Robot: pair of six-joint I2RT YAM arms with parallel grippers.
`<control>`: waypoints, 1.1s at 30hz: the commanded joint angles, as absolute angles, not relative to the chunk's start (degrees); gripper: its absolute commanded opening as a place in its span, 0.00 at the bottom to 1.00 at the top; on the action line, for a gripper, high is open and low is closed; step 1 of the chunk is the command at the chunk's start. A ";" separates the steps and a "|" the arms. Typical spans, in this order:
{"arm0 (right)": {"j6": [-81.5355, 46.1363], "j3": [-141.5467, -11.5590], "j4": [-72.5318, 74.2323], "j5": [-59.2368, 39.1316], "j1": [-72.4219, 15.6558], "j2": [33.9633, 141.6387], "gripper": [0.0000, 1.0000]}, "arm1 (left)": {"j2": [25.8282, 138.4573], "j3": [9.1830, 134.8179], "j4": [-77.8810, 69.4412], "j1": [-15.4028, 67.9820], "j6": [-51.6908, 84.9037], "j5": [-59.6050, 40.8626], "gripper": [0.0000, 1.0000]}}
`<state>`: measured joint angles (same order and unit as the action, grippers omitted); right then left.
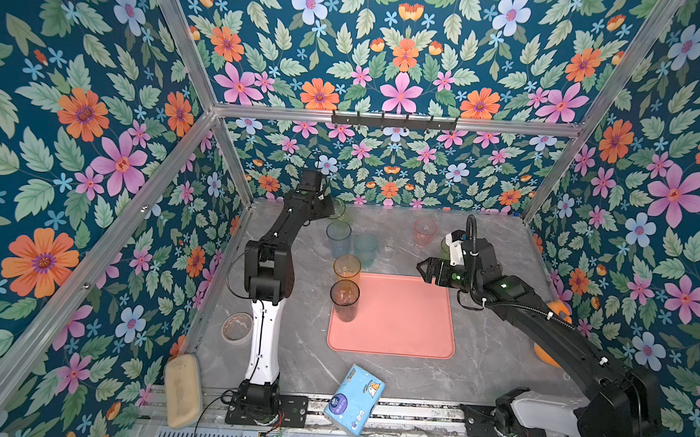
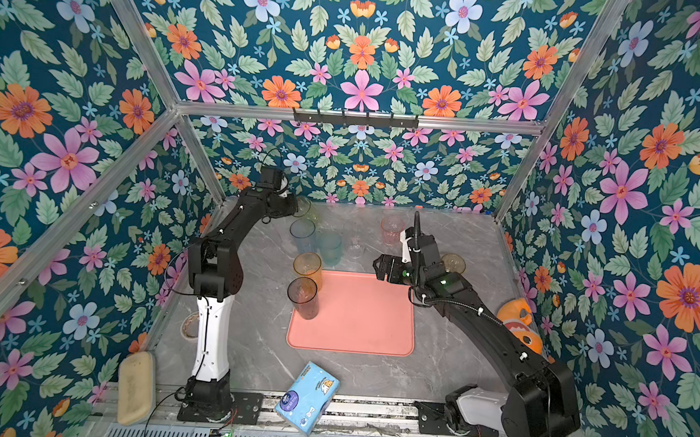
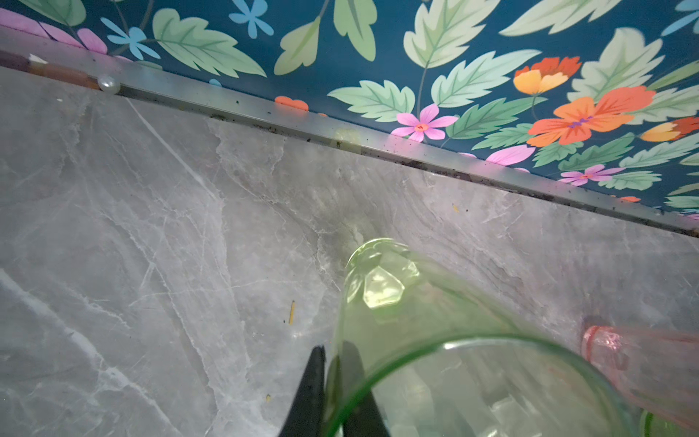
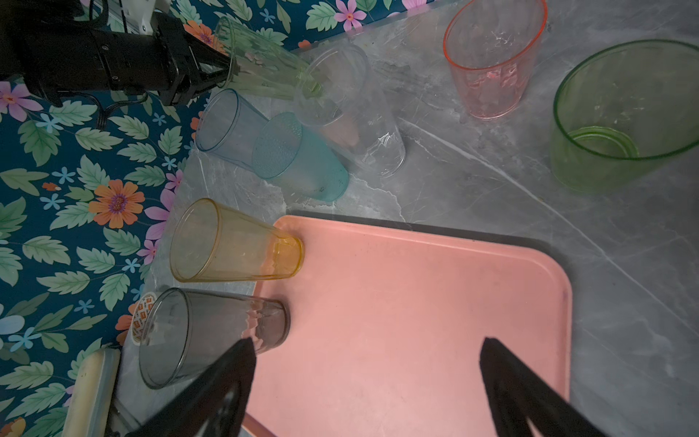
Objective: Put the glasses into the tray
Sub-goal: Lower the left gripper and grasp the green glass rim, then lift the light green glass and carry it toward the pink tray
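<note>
At the back left of the table, my left gripper (image 1: 332, 208) (image 3: 333, 352) is shut on the rim of a tall green tumbler (image 1: 338, 209) (image 3: 382, 287) (image 4: 264, 68), one finger inside and one outside its wall. I cannot tell whether its base is off the table. My right gripper (image 1: 422, 269) (image 4: 365, 348) hangs open and holds nothing above the back right of the salmon tray (image 1: 400, 318) (image 4: 416, 295). A grey tumbler (image 1: 344, 300) and an amber one (image 1: 347, 267) stand at the tray's left edge. Blue (image 1: 338, 235), teal (image 1: 365, 247), clear (image 1: 388, 249), pink (image 1: 424, 232) and short green (image 2: 453, 263) glasses stand behind the tray.
A blue tissue pack (image 1: 354, 399) lies at the front edge. On the left are a tape roll (image 1: 236, 327) and a beige sponge (image 1: 181, 390). An orange object (image 1: 559, 311) sits against the right wall. The back wall stands close behind the held tumbler.
</note>
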<state>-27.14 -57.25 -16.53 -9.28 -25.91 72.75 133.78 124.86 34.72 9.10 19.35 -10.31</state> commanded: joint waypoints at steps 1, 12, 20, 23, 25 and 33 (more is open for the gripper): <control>-27.60 -57.57 -15.87 -9.40 -25.84 72.75 0.94 | 132.48 125.07 33.14 8.89 18.72 -9.32 0.09; -27.42 -58.01 -16.00 -9.69 -25.66 72.43 0.94 | 125.55 124.34 39.55 7.65 18.81 -3.27 0.03; -27.49 -57.57 -15.56 -10.02 -25.58 71.91 0.94 | 112.43 116.49 47.58 5.98 17.44 3.54 0.00; -27.51 -57.48 -15.22 -10.24 -25.66 71.92 0.94 | 106.89 112.00 50.90 5.80 16.58 5.96 0.00; -27.58 -57.39 -14.96 -10.44 -25.59 71.89 0.94 | 103.20 108.77 52.56 5.71 16.20 7.04 0.00; -27.91 -57.35 -14.16 -10.98 -25.64 72.11 0.94 | 90.71 97.18 59.04 5.71 15.22 6.82 0.00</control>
<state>-27.14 -57.45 -16.36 -10.39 -25.58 72.18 93.38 99.26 55.55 5.76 16.23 6.02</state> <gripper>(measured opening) 0.938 0.095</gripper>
